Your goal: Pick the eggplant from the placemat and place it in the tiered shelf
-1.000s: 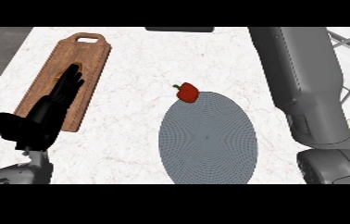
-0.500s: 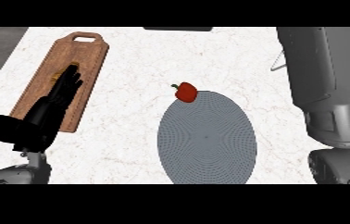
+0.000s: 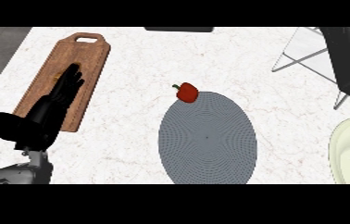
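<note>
While the head view looks steeply down on the white marbled counter (image 3: 137, 56), the oval grey woven placemat (image 3: 208, 137) sits as the landmark in the middle of it. At the placemat's far edge rests a small red vegetable with a green stem (image 3: 186, 92), looking more like a pepper than an eggplant, its body touching the mat's rim and its stem pointing away to the left. Nothing is holding it.

Well to the left of the placemat lies the brown wooden cutting board with a handle slot (image 3: 67, 77), tilted so its handle points toward the far edge. Over that board sits the left hand (image 3: 58, 98), black, fingers straight and relaxed, pointing up along the wood, gripping nothing, well apart from the red vegetable. Its grey forearm comes in below, at the lower left.

To the far right of the placemat stands the white wire-framed tiered shelf (image 3: 304, 52), only partly showing. Against it, at the right edge, runs a dark strip of arm (image 3: 340, 52); the right hand itself does not show. Nearer, right of the placemat, a pale cream rounded rim (image 3: 340, 149) peeks in at the edge.
</note>
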`<state>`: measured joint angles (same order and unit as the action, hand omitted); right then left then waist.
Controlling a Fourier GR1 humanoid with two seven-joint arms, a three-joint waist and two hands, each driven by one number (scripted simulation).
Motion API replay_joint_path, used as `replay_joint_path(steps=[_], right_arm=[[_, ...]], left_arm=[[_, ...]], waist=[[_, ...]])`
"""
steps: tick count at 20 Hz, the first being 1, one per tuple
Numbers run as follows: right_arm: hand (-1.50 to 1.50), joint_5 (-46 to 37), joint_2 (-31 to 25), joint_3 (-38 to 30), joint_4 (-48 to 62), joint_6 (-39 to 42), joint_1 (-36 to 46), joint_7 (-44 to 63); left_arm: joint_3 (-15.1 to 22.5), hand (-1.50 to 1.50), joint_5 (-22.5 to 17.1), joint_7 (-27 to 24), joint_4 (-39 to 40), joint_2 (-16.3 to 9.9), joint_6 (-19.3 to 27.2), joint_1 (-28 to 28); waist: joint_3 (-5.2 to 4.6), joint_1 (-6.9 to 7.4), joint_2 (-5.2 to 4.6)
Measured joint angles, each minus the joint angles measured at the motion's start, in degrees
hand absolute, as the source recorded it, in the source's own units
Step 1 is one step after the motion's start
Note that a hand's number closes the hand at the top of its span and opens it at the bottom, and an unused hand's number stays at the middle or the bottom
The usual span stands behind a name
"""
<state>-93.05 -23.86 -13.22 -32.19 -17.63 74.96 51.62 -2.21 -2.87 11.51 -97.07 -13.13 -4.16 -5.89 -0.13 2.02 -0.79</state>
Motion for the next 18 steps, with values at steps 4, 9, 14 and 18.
replay_joint_path(steps=[4, 9, 14, 18], right_arm=[[1.5, -1.6, -2.8, 1.1, 4.4, 0.5, 3.1, -3.3], [1.5, 1.2, -4.3, -1.0, 7.8, -3.4, 5.5, -9.7], [1.5, 4.0, -5.6, -3.2, 12.7, -1.8, 7.7, -14.8], [1.5, 5.9, -6.1, -4.4, 16.6, 2.5, 7.6, -19.6]], left_arm=[[0.3, 0.0, 0.7, -1.1, 0.9, 0.7, 0.2, 0.3], [-0.1, 0.0, 0.6, -1.1, 0.8, 0.7, 0.0, 0.0], [0.5, 0.0, 1.1, -0.9, 0.6, 1.2, 0.0, -0.2], [0.9, 0.0, 1.8, -2.2, 1.1, 1.7, 0.2, 0.4]], waist=[[0.07, 0.09, 0.03], [0.13, 0.3, -0.04], [0.13, 0.53, -0.18], [0.13, 0.56, -0.2]])
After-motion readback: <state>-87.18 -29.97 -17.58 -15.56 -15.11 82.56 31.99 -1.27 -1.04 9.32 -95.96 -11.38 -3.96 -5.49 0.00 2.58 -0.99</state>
